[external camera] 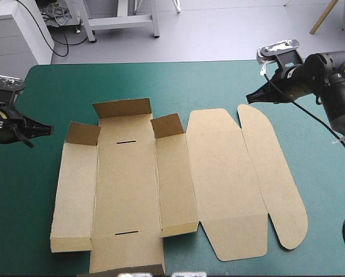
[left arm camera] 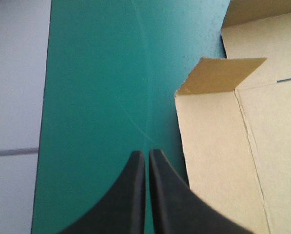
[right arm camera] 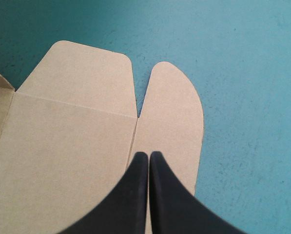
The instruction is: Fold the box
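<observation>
Left hand (external camera: 48, 129) closed to a point, right hand (external camera: 248, 99) closed likewise, both held well apart.

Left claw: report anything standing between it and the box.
Nothing visible does. The left claw, shut, hangs over the bare teal-green cover beside the box, near its raised corner flap. Only open cover lies between them.

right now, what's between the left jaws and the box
Nothing but bare teal-green cover. The high view shows that strip between the shut left jaws and the nearest raised corner flap of the box.
</observation>
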`<action>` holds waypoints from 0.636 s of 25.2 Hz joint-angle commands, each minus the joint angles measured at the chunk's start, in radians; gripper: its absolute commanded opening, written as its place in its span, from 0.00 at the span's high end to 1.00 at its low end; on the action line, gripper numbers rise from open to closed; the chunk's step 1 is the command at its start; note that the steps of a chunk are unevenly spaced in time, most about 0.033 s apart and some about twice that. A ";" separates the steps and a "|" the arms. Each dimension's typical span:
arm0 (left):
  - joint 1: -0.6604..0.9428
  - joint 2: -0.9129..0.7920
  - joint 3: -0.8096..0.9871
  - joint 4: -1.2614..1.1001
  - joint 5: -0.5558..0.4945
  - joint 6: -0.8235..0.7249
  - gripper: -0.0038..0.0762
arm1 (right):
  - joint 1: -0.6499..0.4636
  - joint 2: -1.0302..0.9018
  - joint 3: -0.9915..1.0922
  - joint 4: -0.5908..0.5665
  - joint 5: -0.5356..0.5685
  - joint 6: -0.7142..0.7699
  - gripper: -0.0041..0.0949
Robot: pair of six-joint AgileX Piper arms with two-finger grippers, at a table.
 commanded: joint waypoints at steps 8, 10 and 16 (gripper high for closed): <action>0.577 -0.023 0.000 -0.677 0.070 0.307 0.93 | -0.011 -0.045 -0.023 0.017 -0.067 -0.050 0.97; 0.625 -0.023 0.024 -0.737 0.070 0.346 0.93 | -0.011 -0.045 -0.023 0.017 -0.067 -0.060 0.97; 0.645 -0.021 0.179 -0.715 0.070 0.504 0.93 | -0.011 -0.045 -0.023 0.017 -0.075 -0.093 0.97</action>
